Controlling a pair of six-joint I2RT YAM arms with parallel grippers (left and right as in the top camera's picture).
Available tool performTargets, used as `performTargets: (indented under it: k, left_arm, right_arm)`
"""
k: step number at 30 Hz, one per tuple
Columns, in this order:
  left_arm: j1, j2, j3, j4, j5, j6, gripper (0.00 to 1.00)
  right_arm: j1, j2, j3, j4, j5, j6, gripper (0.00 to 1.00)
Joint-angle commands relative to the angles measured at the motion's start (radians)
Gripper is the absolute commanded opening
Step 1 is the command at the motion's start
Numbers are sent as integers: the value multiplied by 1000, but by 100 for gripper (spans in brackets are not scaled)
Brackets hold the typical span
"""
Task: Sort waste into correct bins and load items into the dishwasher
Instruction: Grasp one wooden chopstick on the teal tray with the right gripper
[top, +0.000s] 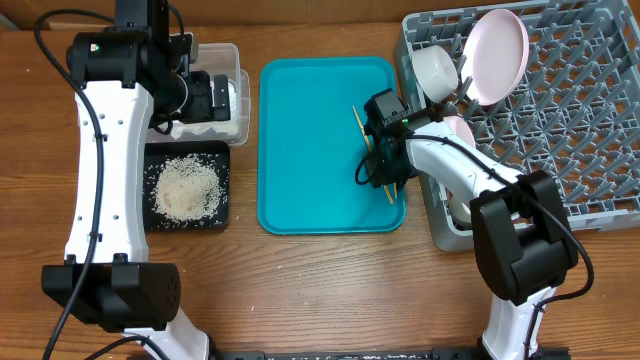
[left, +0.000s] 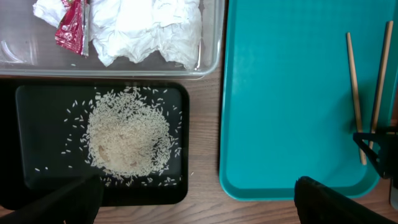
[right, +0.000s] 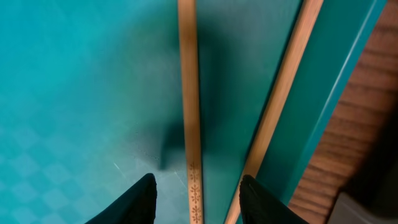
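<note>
Chopsticks first: two thin pale wooden chopsticks (right: 189, 93) lie side by side at the right edge of the large teal plastic tray (top: 310, 140), the outer one along its raised rim. The right pincer (right: 198, 199) is down low over them, black fingertips (right: 134, 202) half spread and astride the inner stick, teal showing on either side of it, so no pinch. The other tip covers the outer stick; whether it touches, I cannot tell. The left pincer (left: 199, 205) hangs spread wide and empty near the shallow black rectangular tray (left: 31, 106) heaped with loose white rice grains (left: 127, 140). Next to it, the clear plastic rectangular tub (left: 25, 53) holds crumpled white paper napkins (left: 149, 28) and a small red-and-white wrapper (left: 71, 28). Right of the teal tray, the large square grey plastic dish rack (top: 580, 130) carries a pale round plate (top: 497, 55) and a white bowl (top: 433, 70) on edge.
</note>
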Motion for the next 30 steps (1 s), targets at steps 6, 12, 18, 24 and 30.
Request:
performTargets:
  k: [6,12,18,24,30]
  left_arm:
    - [-2,-19,15,4,-6,1,100]
    - [-2,-19,15,4,-6,1,100]
    - [1,-19,15,4,-7,1,100]
    - [-3,-19,15,4,-6,1,100]
    - [-5,-19,15,4,-6,1,100]
  right_arm:
    - [5,0,-52,41,11,2,41]
    - [5,1,-68,40,7,2,22]
    - [6,1,-68,20,-1,6,4]
    - [21,-11,13,-56,-54,6,4]
    - [21,-85,193,-196,-101,5,4]
